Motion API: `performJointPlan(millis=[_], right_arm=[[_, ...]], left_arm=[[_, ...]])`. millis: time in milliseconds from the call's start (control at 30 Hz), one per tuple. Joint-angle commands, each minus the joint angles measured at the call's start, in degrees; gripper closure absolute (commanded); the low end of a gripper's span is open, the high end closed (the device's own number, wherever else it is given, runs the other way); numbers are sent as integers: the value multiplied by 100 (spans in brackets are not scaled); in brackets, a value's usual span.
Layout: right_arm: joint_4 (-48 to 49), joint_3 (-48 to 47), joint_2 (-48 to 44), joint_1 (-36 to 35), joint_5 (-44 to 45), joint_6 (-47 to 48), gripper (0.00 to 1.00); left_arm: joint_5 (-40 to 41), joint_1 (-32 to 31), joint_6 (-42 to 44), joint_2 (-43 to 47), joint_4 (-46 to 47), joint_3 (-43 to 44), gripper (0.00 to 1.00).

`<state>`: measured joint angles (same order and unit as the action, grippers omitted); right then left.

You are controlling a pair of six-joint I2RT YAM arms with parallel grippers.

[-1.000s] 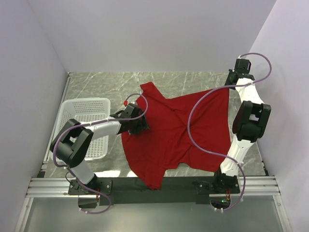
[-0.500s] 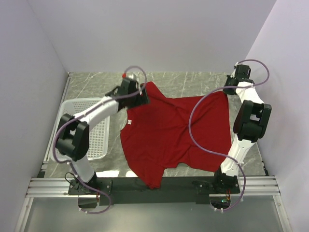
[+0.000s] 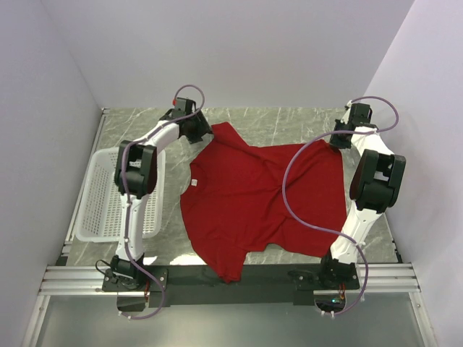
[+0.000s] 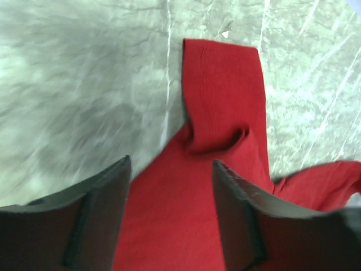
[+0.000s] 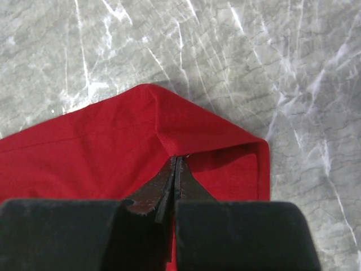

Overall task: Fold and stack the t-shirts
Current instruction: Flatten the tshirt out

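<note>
Since a second ago my left arm swung from the t-shirt left edge out to its far-left sleeve, and the cloth lies flatter. White neck tag, no writing readable. Left arm stretched far, left gripper fingers apart over the sleeve, gripping nothing. Right gripper pinched together on the far-right corner. T-shirt spread mid-table, basket at its left
</note>
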<state>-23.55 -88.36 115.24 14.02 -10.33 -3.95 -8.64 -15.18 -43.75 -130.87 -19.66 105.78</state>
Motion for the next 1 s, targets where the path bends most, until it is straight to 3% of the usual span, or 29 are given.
performJointPlan(millis=[0, 467, 633, 767, 967], right_arm=[[167, 29, -301, -66, -171, 52, 100], [79, -6, -239, -75, -268, -1, 100], [17, -111, -213, -75, -303, -19, 100], [-18, -164, -230, -75, -399, -10, 100], [-44, -199, -388, -66, -637, 60, 100]], left_arm=[[-427, -46, -529, -402, 243, 758, 38], [-296, -46, -1066, -1573, 156, 1867, 50], [-462, -46, -1101, -1810, 252, 2043, 68], [-507, -38, -978, -1662, 436, 1991, 97], [-481, 59, -715, -829, 1201, 1561, 100]])
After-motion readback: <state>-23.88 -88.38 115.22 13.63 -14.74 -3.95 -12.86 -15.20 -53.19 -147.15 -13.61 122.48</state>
